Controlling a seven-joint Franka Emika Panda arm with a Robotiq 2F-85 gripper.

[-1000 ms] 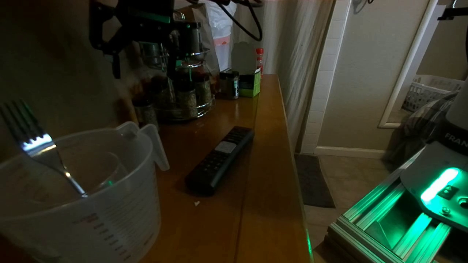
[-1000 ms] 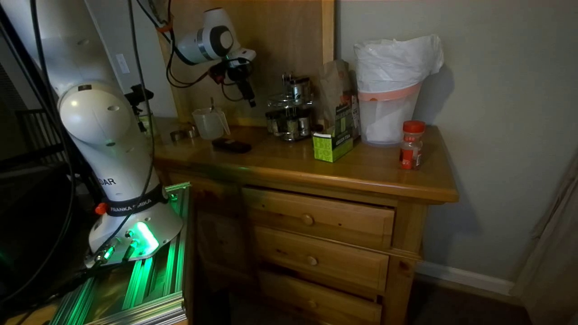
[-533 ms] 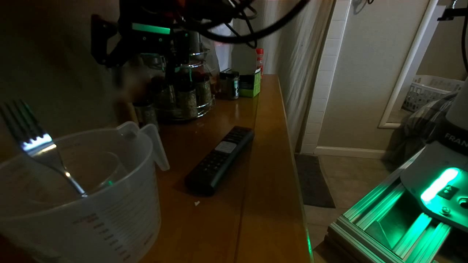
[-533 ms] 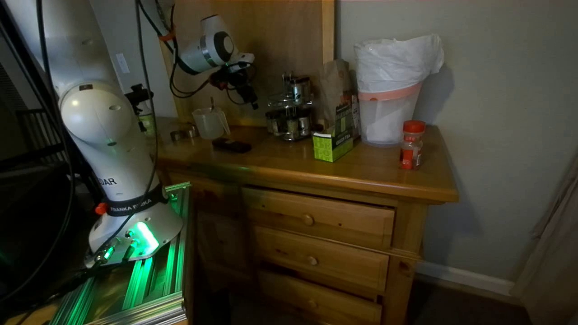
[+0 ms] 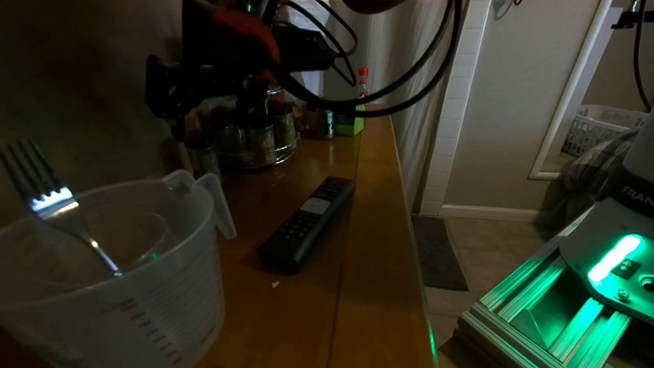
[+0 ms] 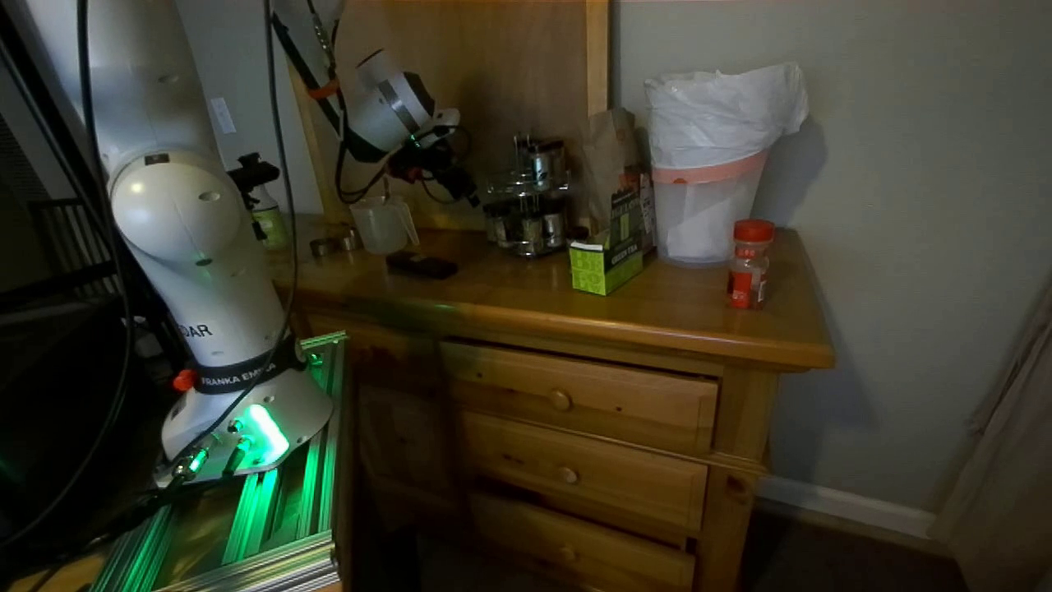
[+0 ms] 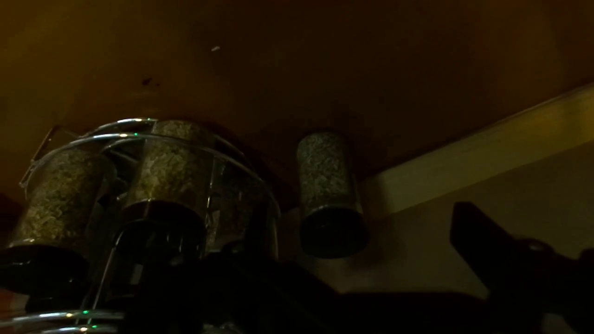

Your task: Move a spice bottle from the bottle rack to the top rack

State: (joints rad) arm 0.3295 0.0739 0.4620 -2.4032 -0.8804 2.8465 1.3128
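Wooden tabletop (image 5: 378,255) running along a wall (image 6: 920,148), spice jar (image 7: 322,171) standing on it just beside the bottle rack (image 7: 123,135), hand (image 7: 362,213) hovering near the jar's lid (image 7: 333,234), fingers (image 7: 478,241) gaping, top rack (image 7: 60,316) rising above.

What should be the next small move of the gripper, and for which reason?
I would probably lower the open gripper a little toward the lone spice jar beside the bottle rack. In the wrist view, this jar appears between the spread fingers, but they do not hold it yet.
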